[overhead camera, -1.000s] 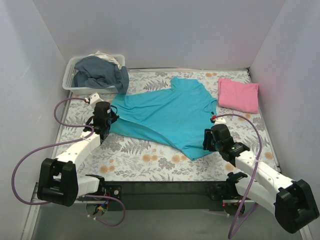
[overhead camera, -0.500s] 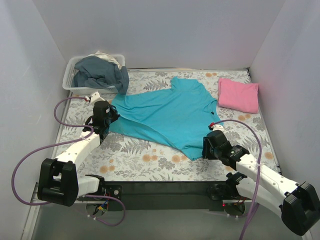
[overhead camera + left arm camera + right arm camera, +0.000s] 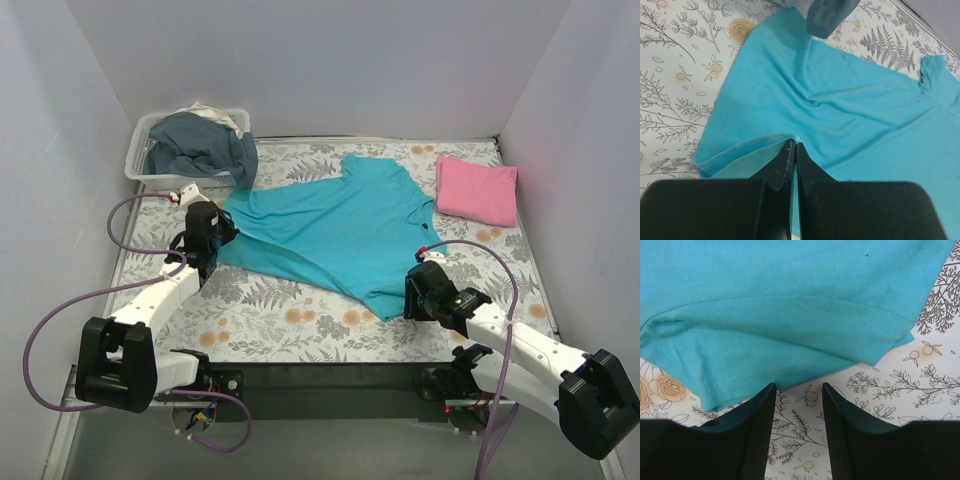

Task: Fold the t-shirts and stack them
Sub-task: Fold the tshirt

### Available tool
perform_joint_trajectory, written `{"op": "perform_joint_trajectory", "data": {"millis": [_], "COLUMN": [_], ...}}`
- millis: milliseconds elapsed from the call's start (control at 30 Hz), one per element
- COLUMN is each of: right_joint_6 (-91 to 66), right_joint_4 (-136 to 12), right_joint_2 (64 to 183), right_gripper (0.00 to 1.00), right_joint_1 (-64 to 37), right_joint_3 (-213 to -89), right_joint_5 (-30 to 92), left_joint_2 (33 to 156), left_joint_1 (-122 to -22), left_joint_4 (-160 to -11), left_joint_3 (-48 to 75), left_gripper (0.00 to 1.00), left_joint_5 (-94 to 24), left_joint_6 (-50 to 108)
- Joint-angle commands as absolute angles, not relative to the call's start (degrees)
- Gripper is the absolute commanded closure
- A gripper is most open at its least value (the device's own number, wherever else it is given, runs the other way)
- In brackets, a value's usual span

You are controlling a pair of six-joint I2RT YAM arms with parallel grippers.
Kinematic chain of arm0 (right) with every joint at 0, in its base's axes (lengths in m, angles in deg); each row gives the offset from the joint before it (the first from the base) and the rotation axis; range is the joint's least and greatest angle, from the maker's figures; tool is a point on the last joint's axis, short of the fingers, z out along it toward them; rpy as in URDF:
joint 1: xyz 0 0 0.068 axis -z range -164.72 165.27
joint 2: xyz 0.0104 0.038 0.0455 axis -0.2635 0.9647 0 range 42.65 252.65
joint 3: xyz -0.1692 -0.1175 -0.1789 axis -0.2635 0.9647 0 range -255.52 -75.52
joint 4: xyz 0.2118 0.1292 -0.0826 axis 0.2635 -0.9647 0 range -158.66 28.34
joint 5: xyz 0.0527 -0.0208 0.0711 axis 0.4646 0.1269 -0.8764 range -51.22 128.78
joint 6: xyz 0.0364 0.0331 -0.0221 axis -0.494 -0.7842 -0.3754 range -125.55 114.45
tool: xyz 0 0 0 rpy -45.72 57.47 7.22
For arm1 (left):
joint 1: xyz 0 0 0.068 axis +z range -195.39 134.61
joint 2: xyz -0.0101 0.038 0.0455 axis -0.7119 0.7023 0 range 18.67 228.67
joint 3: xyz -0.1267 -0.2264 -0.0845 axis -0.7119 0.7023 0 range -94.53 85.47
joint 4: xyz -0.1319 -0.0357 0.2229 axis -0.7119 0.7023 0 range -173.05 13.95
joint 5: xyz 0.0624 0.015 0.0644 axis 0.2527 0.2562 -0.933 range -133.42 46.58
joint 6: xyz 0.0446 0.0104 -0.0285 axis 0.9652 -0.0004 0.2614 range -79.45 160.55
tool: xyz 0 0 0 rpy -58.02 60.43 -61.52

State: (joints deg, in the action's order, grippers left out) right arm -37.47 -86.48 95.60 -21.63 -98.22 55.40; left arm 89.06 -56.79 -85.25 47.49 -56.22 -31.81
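Observation:
A turquoise t-shirt (image 3: 335, 225) lies spread open on the flowered table, collar toward the right. My left gripper (image 3: 215, 235) is at its left edge. In the left wrist view the left gripper (image 3: 793, 143) is shut, with a raised fold of the turquoise t-shirt (image 3: 840, 100) pinched at its tips. My right gripper (image 3: 410, 293) sits low at the shirt's near right corner. In the right wrist view the right gripper (image 3: 797, 387) is open, bare tabletop between its fingers, just short of the hem of the turquoise t-shirt (image 3: 790, 305). A pink t-shirt (image 3: 477, 190) lies folded at the back right.
A clear plastic bin (image 3: 138, 165) stands at the back left with a grey-blue garment (image 3: 200, 145) spilling over its rim onto the table. That grey-blue garment (image 3: 827, 15) hangs next to the turquoise shirt's far left corner. White walls enclose the table on three sides.
My right gripper has dropped lower and come toward the near edge, stopping at the shirt's near right corner. The left gripper has stayed shut on the fabric and barely moved.

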Motion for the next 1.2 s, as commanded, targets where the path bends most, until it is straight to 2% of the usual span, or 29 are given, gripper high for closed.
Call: {"op": "perform_joint_trajectory", "data": {"millis": [0,333,600,667,800,833,867,1167], "right_joint_6": [-38.68,-39.21,-40.18,-40.09,-39.91,-39.74,-39.56,-39.03], "right_joint_4": [-82.23,-79.06,-79.06,-79.06,-78.80,-78.71,-78.71,-86.35], "right_joint_2": [96.26,95.65,98.02,98.64,100.57,101.18,101.19,92.15], "right_gripper": [0.62,0.62,0.62,0.66,0.80,0.91,0.98,0.99], "right_joint_1": [-22.08,-22.17,-22.17,-22.17,-22.17,-22.17,-22.17,-23.92], "right_joint_3": [-97.94,-96.79,-95.65,-95.74,-95.91,-95.91,-96.26,-101.18], "right_joint_5": [57.33,60.14,57.42,57.24,56.63,56.45,56.27,59.25], "left_joint_2": [87.31,86.88,85.74,85.56,85.03,84.94,84.85,84.24], "left_joint_1": [-56.37,-56.29,-56.20,-56.29,-56.29,-56.29,-56.20,-56.20], "left_joint_4": [-85.78,-85.51,-84.98,-84.90,-84.55,-84.54,-84.54,-83.93], "left_joint_3": [47.06,47.33,47.33,47.33,47.33,47.41,47.33,47.50], "left_gripper": [1.00,1.00,1.00,1.00,1.00,1.00,1.00,1.00], "left_joint_5": [-56.08,-56.43,-56.17,-56.17,-56.43,-56.61,-56.70,-59.77], "left_joint_6": [-30.99,-30.64,-30.55,-30.55,-30.38,-30.38,-30.29,-29.67]}}
